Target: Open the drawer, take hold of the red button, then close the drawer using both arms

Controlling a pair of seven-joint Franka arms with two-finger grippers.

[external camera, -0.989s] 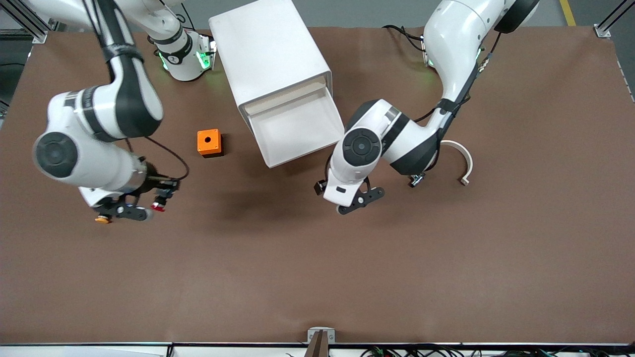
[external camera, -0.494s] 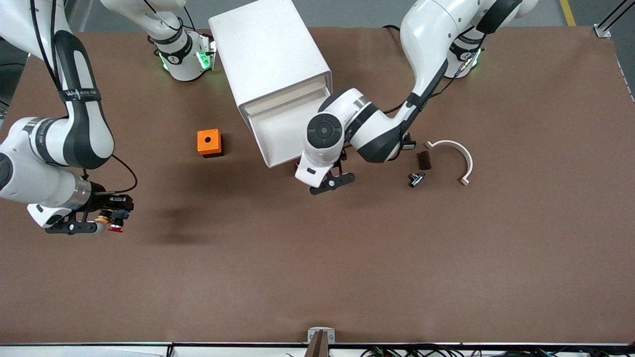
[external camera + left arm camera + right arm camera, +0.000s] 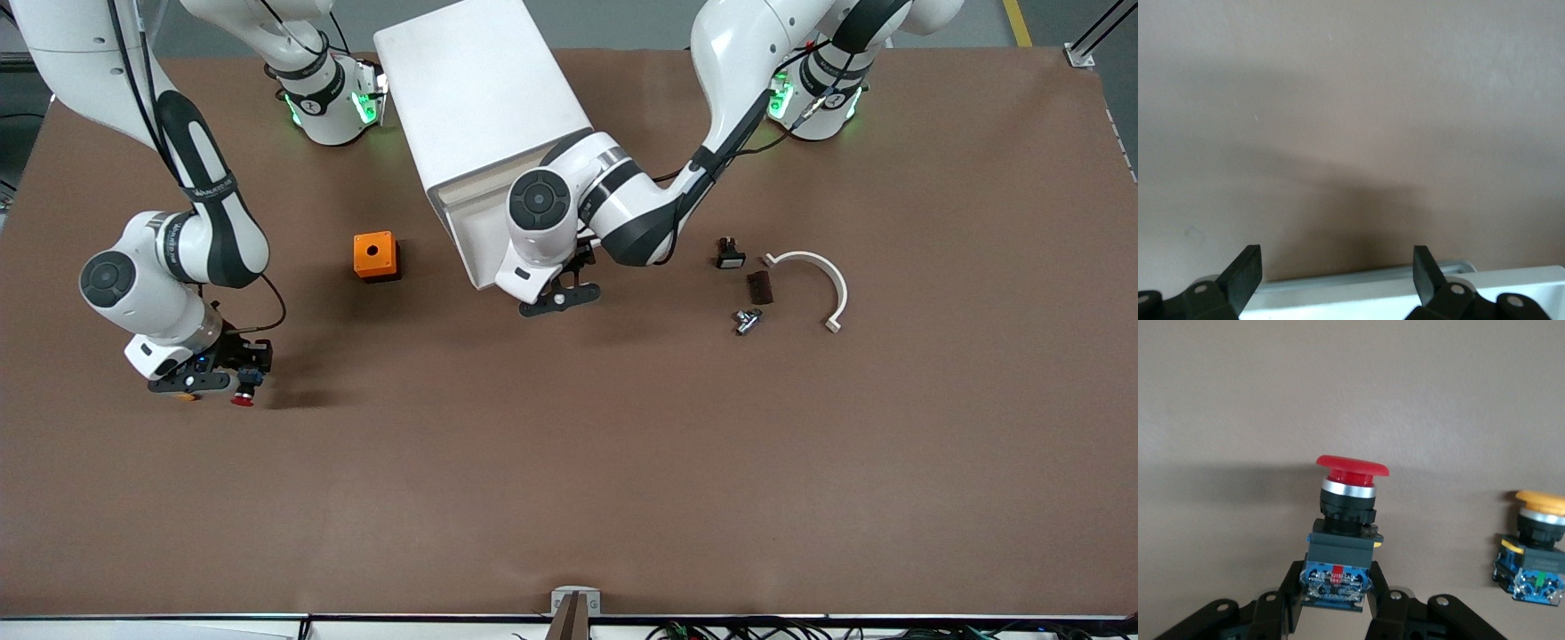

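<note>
The drawer [image 3: 469,233] stands pulled out of the white cabinet [image 3: 480,89], its tray partly hidden by the left arm. My left gripper [image 3: 558,300] is open and empty at the drawer's front edge; in the left wrist view its fingertips [image 3: 1426,267] straddle the white front rim [image 3: 1358,293]. My right gripper [image 3: 233,375] is shut on the body of the red-capped button [image 3: 241,400], low over the table toward the right arm's end. The right wrist view shows the button [image 3: 1350,470] held between the fingers [image 3: 1288,587].
A yellow-orange-capped button [image 3: 185,396] lies beside the right gripper and also shows in the right wrist view [image 3: 1538,547]. An orange box [image 3: 375,256] sits beside the drawer. A black part with a white face [image 3: 729,255], a dark block [image 3: 758,286], a small metal part [image 3: 745,320] and a white curved piece [image 3: 822,276] lie toward the left arm's end.
My left gripper has moved across the table to the drawer's front edge. My right gripper has swung toward the right arm's end and come lower with the red button. The drawer has moved in a little.
</note>
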